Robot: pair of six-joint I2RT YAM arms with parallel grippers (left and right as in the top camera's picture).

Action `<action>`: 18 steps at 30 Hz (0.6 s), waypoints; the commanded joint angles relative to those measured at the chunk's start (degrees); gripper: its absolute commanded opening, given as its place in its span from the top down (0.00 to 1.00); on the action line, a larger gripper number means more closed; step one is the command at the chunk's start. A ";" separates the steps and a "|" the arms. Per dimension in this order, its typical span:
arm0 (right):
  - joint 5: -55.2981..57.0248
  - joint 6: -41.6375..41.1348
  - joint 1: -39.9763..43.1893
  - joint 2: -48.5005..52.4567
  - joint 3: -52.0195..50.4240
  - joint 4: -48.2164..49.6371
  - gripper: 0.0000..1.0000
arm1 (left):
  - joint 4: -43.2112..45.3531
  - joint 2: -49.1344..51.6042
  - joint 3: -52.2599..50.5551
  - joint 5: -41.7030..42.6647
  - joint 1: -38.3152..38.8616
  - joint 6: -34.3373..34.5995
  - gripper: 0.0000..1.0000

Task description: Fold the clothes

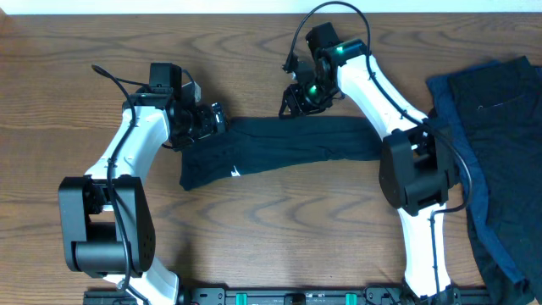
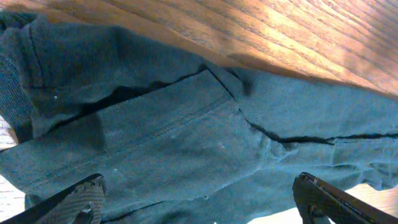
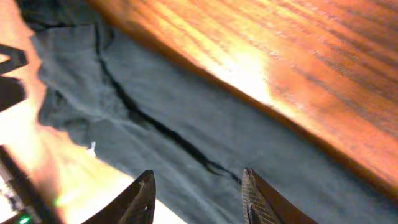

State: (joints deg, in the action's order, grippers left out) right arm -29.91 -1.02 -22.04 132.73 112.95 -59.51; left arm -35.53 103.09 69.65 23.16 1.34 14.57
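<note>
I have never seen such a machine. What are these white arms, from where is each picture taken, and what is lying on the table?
These are two robot arms at a wooden table. One picture looks down from above the table; the other two come from a small camera on each wrist, so you see the fingers at the bottom edge.

The left gripper has its fingers spread wide over a dark folded garment, holding nothing. The right gripper hangs at the garment's far edge, jaws apart, also empty. At the table's right side lies a pile of more clothes, dark with a bluer piece.
</note>
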 commanded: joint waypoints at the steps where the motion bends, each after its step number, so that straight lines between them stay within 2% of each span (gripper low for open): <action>1: 2.38 0.70 -1.88 1.66 -1.62 0.94 0.55 | 0.09 0.76 -0.83 -0.72 0.13 -0.55 0.03; 18: 6.51 0.63 -5.60 3.39 -4.22 1.68 0.47 | 0.04 0.76 -0.87 -1.99 0.13 -0.55 0.03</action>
State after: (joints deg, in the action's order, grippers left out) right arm -24.38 -0.99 -27.18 135.55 110.02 -57.91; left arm -35.53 103.09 69.65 22.65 1.34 14.59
